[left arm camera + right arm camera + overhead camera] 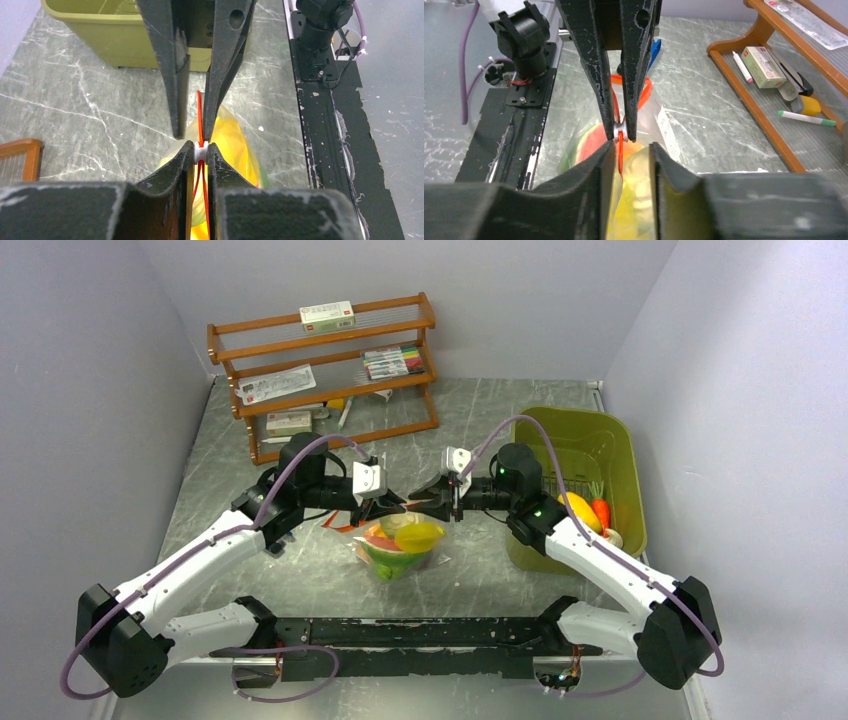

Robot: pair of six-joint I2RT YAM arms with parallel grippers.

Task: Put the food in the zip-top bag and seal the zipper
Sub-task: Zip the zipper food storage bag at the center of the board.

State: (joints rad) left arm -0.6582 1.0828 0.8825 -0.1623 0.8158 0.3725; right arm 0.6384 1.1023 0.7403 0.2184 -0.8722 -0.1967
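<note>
The clear zip-top bag (pixel 398 548) lies mid-table with food inside: a yellow piece (pixel 418 535) and a red and green piece (pixel 385 545). Both grippers meet just above it. My left gripper (pixel 200 150) is shut on the white slider of the red-orange zipper (pixel 199 112). My right gripper (pixel 631 146) faces it and is nearly shut, the zipper strip (pixel 620 155) lying against its left finger. Yellow food (pixel 639 172) shows through the bag (pixel 661 125) below the jaws.
The olive-green bin (pixel 620 440) at the right holds a yellow-orange fruit (pixel 580 510) and a carrot (pixel 601 513). A wooden rack (pixel 320 370) with boxes and marker pens stands at the back left. A black rail (pixel 420 635) runs along the near edge.
</note>
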